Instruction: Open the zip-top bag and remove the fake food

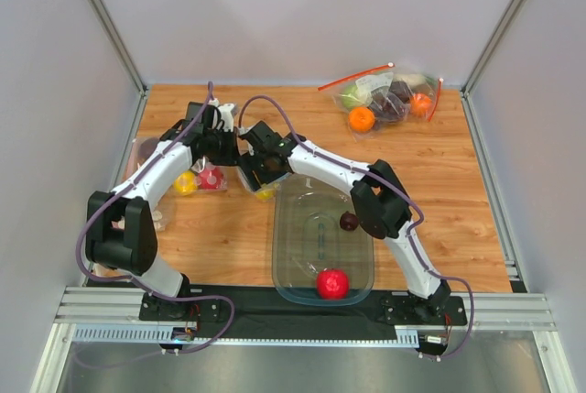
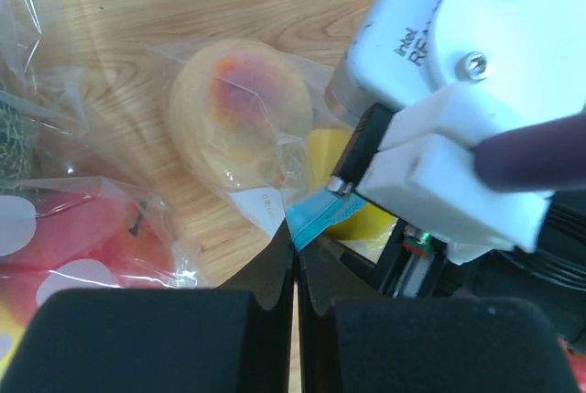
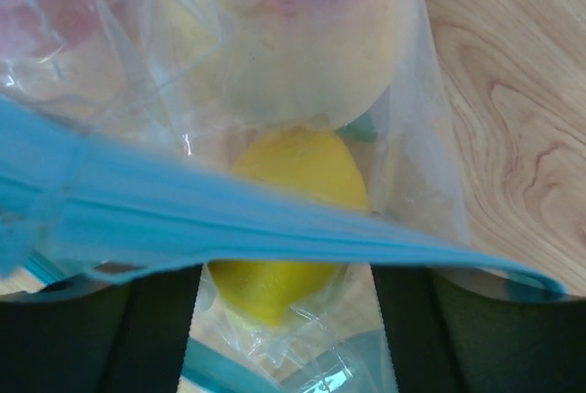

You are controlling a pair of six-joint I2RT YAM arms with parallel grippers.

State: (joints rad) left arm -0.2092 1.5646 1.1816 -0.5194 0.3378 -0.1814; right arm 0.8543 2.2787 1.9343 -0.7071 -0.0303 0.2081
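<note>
R wrist: R jaws spread wide, nothing pinched. Lemon [image 3: 291, 228] sits in the gap, long axis running along the jaws' reach; pad contact can't tell. Peach [image 3: 311, 36] is straight ahead, just past the lemon and touching it. Both are inside the zip-top bag [image 3: 407, 136]. Its blue zip strip [image 3: 137, 210] slants across just ahead of the jaws, over the lemon. Can't tell if the jaws are inside the mouth or outside the film.

L wrist: L jaws clenched on the bag's lip at the strip. Peach is ahead and to their left, lemon ahead-right, half hidden by R wrist camera housing [image 2: 458, 91]. Another bag w/ red fruit [image 2: 82, 228] lies close on their left.

Top: both jaws meet nose to nose left of mid-table [image 1: 439, 191]. Clear tray [image 1: 293, 228] is just behind R jaws; apple [image 1: 332, 283] and plum [image 1: 349, 222] already in it.

Judgement: R arm is nearer, so lemon comes next, closing across its narrow width. Peach and film crowd the front; the way back to the tray looks open.
</note>
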